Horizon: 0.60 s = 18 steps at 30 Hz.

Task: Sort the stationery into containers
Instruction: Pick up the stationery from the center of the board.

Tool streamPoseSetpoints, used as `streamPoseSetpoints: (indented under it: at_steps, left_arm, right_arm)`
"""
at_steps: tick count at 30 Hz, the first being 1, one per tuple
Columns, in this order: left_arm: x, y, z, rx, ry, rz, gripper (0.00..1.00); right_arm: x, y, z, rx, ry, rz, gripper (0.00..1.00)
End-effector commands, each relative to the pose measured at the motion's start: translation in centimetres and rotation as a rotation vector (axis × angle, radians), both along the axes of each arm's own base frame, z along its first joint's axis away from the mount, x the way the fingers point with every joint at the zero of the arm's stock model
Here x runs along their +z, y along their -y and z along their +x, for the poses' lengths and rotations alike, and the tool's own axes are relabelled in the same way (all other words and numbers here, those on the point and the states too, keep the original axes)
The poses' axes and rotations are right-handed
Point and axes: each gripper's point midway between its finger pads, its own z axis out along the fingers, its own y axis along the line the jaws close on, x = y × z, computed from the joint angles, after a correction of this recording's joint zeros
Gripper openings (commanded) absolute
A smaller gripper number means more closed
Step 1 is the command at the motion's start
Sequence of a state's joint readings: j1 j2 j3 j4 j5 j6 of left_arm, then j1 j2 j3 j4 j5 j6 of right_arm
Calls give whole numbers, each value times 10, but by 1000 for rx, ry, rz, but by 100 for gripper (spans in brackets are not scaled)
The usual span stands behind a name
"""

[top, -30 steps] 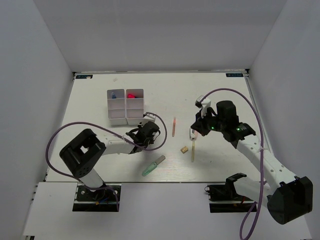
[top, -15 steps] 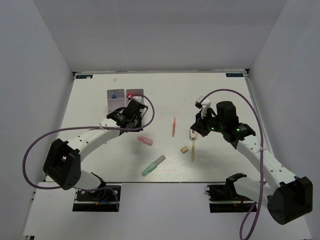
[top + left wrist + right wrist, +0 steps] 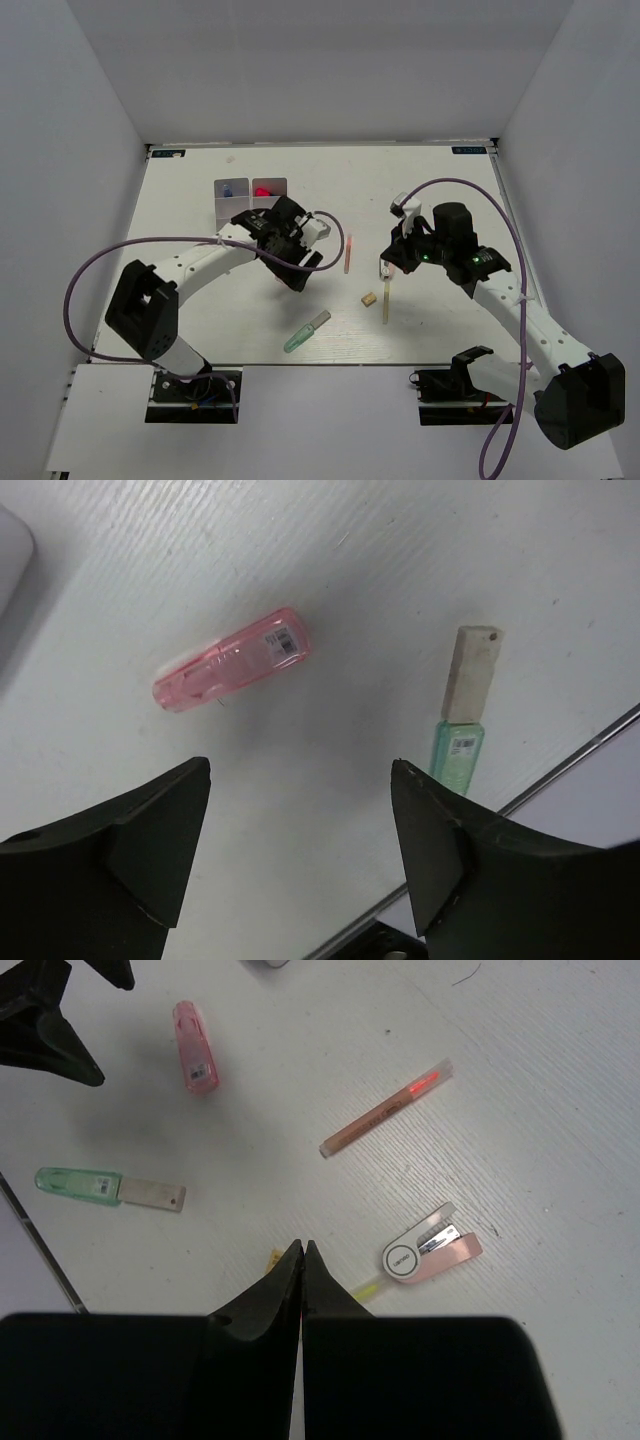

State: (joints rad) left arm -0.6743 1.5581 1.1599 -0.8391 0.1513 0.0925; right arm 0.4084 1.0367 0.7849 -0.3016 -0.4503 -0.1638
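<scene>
Bench (image 3: 200, 320): white.
Left pincer (image 3: 300, 840): spread, near pink tube (image 3: 228, 660), not touching.
Right pincer (image 3: 302, 1260): pressed together, well apart from pink tube.

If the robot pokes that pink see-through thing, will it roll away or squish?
The pink tube looks like hard clear plastic, so it probably stays stiff, not squishy. It is small, so likely light and easy to knock. Its sides look flattish as it lies on the table, so it would probably slide more than roll.
</scene>
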Motion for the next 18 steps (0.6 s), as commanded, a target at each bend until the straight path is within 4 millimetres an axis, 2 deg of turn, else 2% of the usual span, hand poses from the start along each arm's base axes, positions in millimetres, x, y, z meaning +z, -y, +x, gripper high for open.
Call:
streamPoseSetpoints:
  at_steps: [1,3,5,6,8,14,18]
  left_arm:
    - [0,7,4,-232,46,-6,82]
    - [-11,8,5,-356,79,14,74]
    - [-17,15,7,-474,75,5,70]
    - [-20,12,1,-497,36,15,70]
    - [-17,15,8,-541,41,25,70]
    - [-32,19,26,-588,73,84,71]
    - [-44,13,30,-607,75,132,71]
  right_arm:
    - [3,-4,1,14,17,28,0]
    - [2,-4,1,16,13,30,0]
    - [2,-4,1,16,16,29,0]
    - [1,-3,1,14,13,25,0]
    - [0,-3,1,12,14,22,0]
    - [-3,-4,0,22,5,16,0]
    - [-4,-3,1,20,2,14,0]
